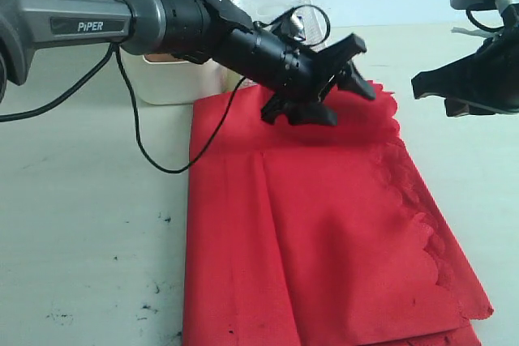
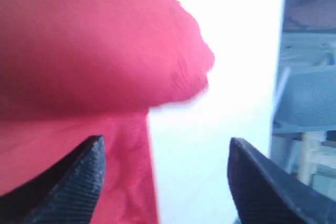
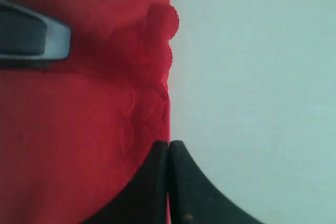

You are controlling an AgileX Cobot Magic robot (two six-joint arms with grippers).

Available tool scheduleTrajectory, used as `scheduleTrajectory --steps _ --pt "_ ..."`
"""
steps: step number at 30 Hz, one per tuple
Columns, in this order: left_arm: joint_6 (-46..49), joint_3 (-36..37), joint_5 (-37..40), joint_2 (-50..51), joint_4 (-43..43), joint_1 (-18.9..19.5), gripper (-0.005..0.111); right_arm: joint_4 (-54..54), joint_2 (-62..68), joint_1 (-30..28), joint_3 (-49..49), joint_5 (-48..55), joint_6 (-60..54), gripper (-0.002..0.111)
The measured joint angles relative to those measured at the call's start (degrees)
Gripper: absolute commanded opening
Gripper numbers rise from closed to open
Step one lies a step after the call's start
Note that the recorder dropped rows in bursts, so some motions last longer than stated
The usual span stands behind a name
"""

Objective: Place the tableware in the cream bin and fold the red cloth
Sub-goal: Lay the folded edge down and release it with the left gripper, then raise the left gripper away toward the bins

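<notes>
We see bare table [image 1: 81, 241] at lower left; our left arm [image 1: 203, 30] crosses the bin [image 1: 166, 83] at upper left.

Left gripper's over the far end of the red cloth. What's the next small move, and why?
Probably lower the left gripper onto the far edge of the red cloth and close on it. Its jaws are open with nothing between them, and the cloth lies in layers but long, so another fold seems due. The right gripper is shut beside the scalloped side.
</notes>
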Motion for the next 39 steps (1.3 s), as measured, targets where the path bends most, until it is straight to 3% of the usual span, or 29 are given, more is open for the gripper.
scheduleTrajectory --steps 4,6,9,14,18,23,29,39 --pt "12.0 0.0 1.2 0.0 -17.3 1.5 0.064 0.4 0.0 0.0 0.0 0.0 0.0 0.0" --pt "14.9 0.0 3.3 0.0 -21.0 3.0 0.064 0.4 0.0 0.0 0.0 0.0 -0.1 0.0" --pt "16.6 0.0 8.1 0.0 -21.8 5.7 0.056 0.9 0.0 0.0 0.0 0.0 -0.7 0.0" --pt "17.0 0.0 15.9 -1.4 -16.7 8.6 0.03 3.0 0.5 0.0 0.0 -0.1 -3.0 0.0" --pt "15.8 0.0 22.5 -3.7 -8.1 9.2 0.0 11.6 4.2 0.0 0.0 -0.1 -10.9 0.0" --pt "7.6 0.0 25.9 -9.5 16.8 9.3 0.0 22.1 9.0 0.0 0.0 0.3 -23.0 0.0" --pt "-2.2 0.0 28.2 -17.3 43.8 9.4 0.0 23.0 9.6 0.0 0.0 0.8 -25.0 0.0" --pt "-4.4 6.4 28.4 -30.9 57.2 9.5 0.0 23.7 9.6 0.0 1.1 2.0 -26.2 0.0"
